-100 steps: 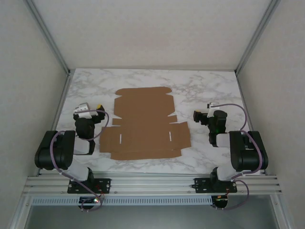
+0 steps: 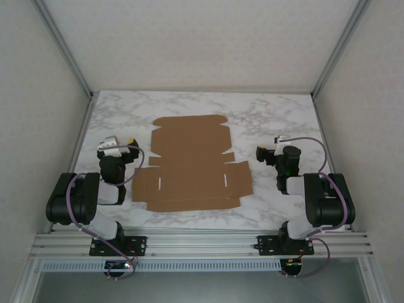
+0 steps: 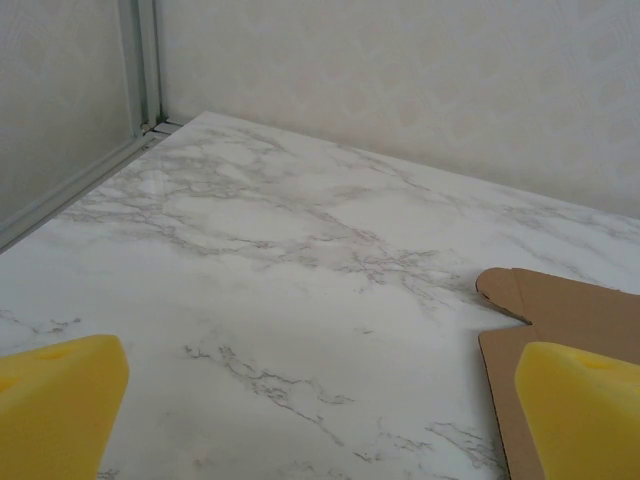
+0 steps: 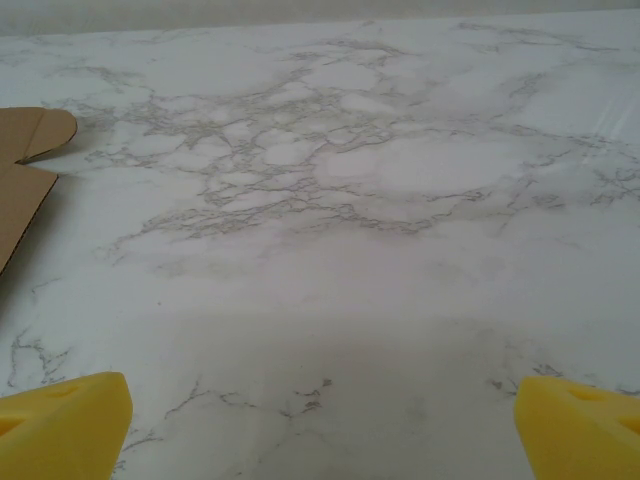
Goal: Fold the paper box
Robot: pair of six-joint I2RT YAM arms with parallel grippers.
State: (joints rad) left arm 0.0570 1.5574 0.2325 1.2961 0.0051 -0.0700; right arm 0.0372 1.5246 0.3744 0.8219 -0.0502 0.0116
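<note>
From above, the paper box (image 2: 192,167), a plain brown die-cut cardboard sheet with flaps and slits, lies flat and unfolded on the white, grey-veined marble table (image 2: 271,113). It sits in the middle, between the 2 black arms. Its narrower panel with rounded corner tabs points toward the far wall. The wider panel, cut by 2 short slits, lies nearer the arm bases. The left gripper (image 2: 120,142) is near the sheet's left edge and the right gripper (image 2: 268,146) near its right edge. Both are apart from the cardboard.

In the left wrist view, the left gripper's 2 yellow fingers (image 3: 60,400) stand wide apart with bare marble between them, holding nothing. A corner of the brown sheet and 1 rounded tab show at the right, partly behind the right-hand finger.

In the right wrist view, the right gripper's yellow fingers (image 4: 580,425) are likewise spread wide and empty. The sheet's edge and a rounded tab lie at the far left, well clear of the fingers.
</note>
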